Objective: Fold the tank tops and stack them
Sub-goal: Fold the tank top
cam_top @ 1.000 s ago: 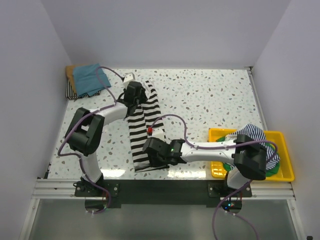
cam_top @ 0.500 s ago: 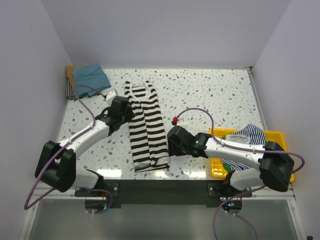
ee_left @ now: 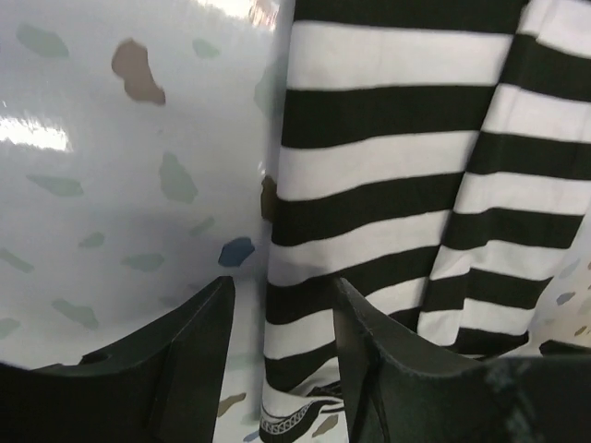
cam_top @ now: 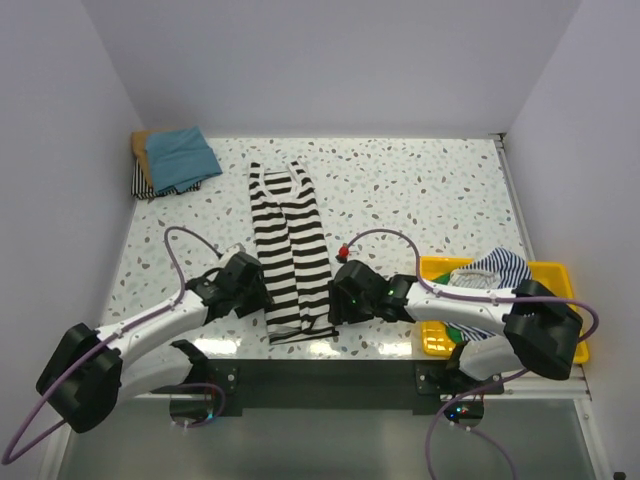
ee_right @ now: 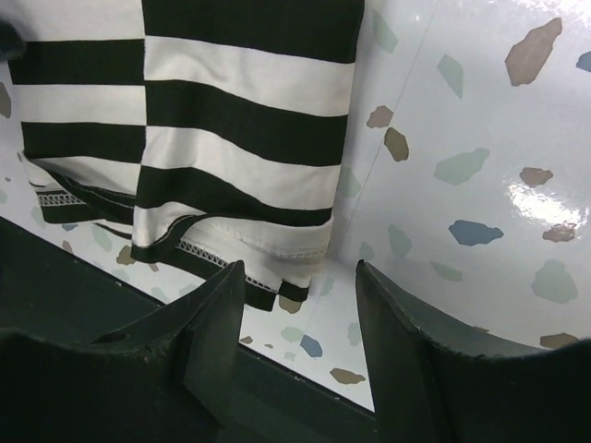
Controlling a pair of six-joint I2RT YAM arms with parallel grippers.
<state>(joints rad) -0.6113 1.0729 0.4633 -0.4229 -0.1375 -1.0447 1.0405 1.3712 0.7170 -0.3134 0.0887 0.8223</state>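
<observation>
A black-and-white striped tank top (cam_top: 290, 245) lies folded into a long strip down the middle of the table, straps at the far end. My left gripper (cam_top: 262, 300) is low at its near left edge; in the left wrist view the jaws (ee_left: 283, 286) stand open astride that striped edge (ee_left: 369, 185). My right gripper (cam_top: 335, 302) is at the near right corner, open (ee_right: 300, 268), with the hem corner (ee_right: 277, 245) just ahead of its fingertips. Neither grips the cloth. A teal-blue tank top (cam_top: 180, 155) tops a folded pile at the back left, with tan and striped cloth under it.
A yellow tray (cam_top: 565, 345) at the right near edge holds another striped top (cam_top: 500, 268) and some green cloth. The table's front edge (ee_right: 305, 369) runs just behind both grippers. White walls close in the left, back and right sides.
The left arm drew back from the strip's far end to its near left edge. The right gripper shifted to the near right corner. The striped top now lies uncovered.
</observation>
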